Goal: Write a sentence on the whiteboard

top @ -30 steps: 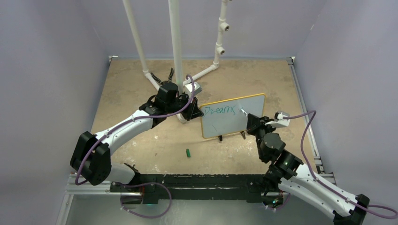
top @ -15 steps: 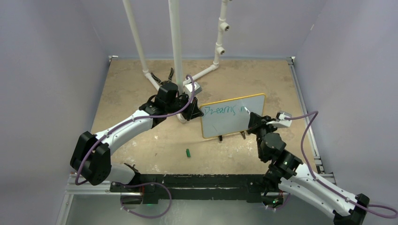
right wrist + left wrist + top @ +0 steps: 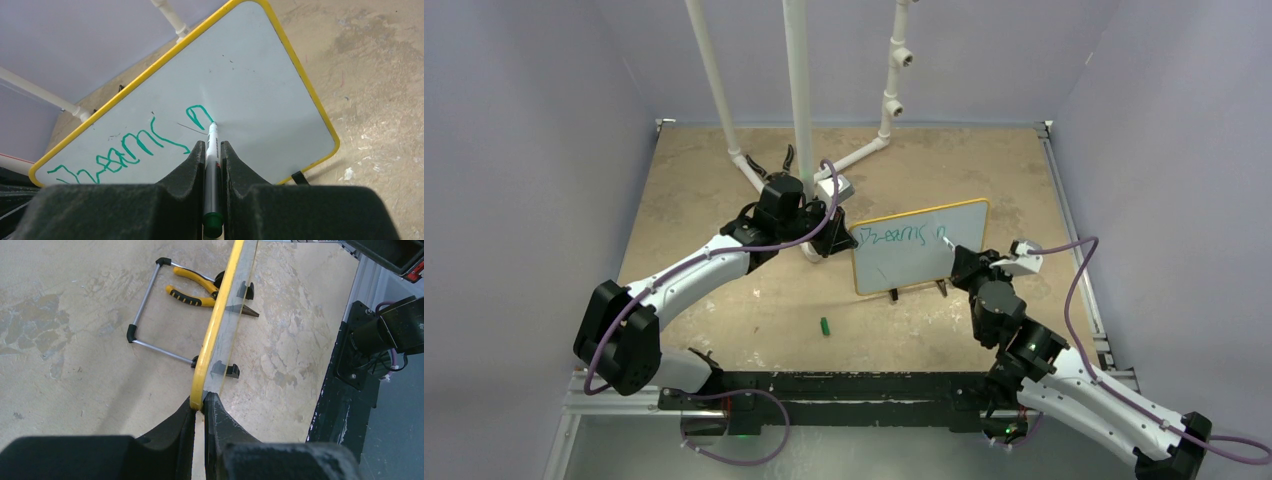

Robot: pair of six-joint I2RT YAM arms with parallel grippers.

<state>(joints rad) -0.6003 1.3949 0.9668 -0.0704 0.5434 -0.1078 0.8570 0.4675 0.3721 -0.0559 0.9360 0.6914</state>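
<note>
The whiteboard stands upright on the table, yellow-rimmed, and fills the right wrist view. Green lettering, the sentence, reads "Dreams n" along its top. My left gripper is shut on the board's left edge, the yellow rim pinched between its fingertips. My right gripper is shut on a green marker, held lengthwise between the jaws. The marker's tip touches the board at the foot of the "n".
A green marker cap lies on the table in front of the board. White pipes rise behind the left gripper. Yellow-handled pliers and a metal wire bracket lie behind the board. A black rail runs along the near edge.
The marker has drawn an "n" after "Dreams", its tip moving right and down the stroke. The left gripper and the board have stayed put.
</note>
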